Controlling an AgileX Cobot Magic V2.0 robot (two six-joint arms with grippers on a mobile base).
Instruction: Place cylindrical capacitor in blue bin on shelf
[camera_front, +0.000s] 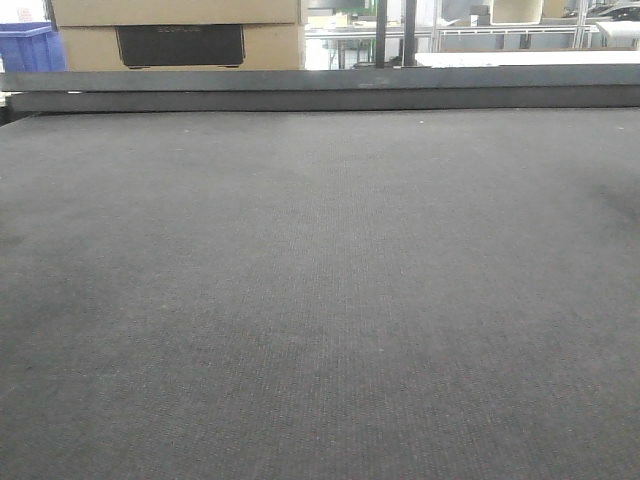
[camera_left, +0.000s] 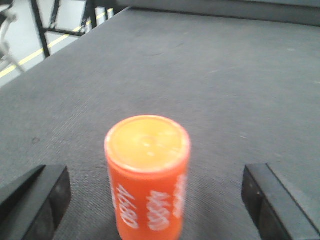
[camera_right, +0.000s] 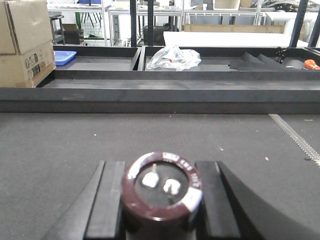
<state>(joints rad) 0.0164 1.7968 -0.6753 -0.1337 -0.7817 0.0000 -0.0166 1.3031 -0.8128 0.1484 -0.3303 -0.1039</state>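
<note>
Dark cylindrical capacitor (camera_right: 162, 186) pinched in right tool (camera_right: 161, 172); left tool (camera_left: 152, 182) spread around orange cylinder (camera_left: 147, 150).

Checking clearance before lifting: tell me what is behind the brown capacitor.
Behind the capacitor, clamped in the right gripper, bare gray mat runs to a dark raised ledge, a crumpled plastic bag beyond. The mat under it is hidden.
</note>
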